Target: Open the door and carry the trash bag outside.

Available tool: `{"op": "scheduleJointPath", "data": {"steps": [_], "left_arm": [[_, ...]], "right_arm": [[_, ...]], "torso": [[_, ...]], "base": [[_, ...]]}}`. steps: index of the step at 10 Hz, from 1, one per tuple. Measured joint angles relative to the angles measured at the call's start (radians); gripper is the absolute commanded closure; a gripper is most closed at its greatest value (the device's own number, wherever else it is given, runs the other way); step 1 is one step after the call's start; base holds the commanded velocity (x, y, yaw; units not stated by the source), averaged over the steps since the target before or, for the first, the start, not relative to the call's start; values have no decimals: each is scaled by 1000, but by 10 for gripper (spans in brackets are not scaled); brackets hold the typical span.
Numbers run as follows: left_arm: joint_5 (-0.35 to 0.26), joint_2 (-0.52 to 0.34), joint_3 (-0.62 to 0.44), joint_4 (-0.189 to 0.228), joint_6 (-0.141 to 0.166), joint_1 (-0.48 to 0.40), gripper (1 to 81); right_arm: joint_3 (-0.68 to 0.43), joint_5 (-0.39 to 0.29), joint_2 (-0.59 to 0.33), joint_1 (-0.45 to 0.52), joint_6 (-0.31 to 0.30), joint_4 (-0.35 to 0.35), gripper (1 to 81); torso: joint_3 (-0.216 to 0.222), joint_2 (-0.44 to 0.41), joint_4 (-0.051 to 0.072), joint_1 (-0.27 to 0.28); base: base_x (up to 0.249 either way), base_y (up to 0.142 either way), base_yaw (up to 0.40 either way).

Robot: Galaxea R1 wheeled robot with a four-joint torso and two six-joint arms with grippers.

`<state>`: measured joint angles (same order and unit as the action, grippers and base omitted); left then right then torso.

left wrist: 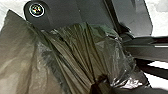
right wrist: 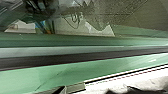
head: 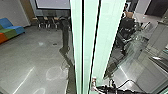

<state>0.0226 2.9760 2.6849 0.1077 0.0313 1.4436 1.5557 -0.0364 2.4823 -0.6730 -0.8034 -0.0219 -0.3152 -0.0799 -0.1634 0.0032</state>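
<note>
- One trash bag (left wrist: 77,55), brown and partly see-through, is pinched by the left gripper (left wrist: 100,83) where its pleats are drawn together; its spot along the floor's edges cannot be told.
- A sofa (head: 10,28) in blue, green and orange is set at the floor's (head: 37,58) left edge.
- Dark chairs (head: 48,23) are lined up by the floor's far edge, below a pale screen (head: 53,4).
- The glass door (head: 87,37) is seen as upright pale green bands, split by dark strips.
- The right gripper (head: 94,84) is held near the door's lower part; whether it is spread or pressed together cannot be told.
- Another dark chair (head: 127,23) is seen farther right.
</note>
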Motion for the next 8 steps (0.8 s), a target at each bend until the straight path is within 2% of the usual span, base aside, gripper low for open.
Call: {"op": "scheduleJointPath", "data": {"steps": [1, 3, 5, 8], "left_arm": [[0, 0, 0, 0, 0, 0, 811], [-1, -1, 0, 0, 0, 0, 811], [-1, -1, 0, 0, 1, 0, 811], [-3, -7, 0, 0, 2, 0, 811]], "right_arm": [[0, 10, 1, -1, -37, 2, 10], [0, 39, 1, -5, -72, 16, 10], [-1, 72, -1, -7, -74, 27, 10], [3, 73, -3, 3, -76, 46, 10]], "torso": [[0, 0, 0, 0], [0, 0, 0, 0], [0, 0, 0, 0], [-1, 0, 1, 0]], "base": [[0, 0, 0], [0, 0, 0], [0, 0, 0], [0, 0, 0]]}}
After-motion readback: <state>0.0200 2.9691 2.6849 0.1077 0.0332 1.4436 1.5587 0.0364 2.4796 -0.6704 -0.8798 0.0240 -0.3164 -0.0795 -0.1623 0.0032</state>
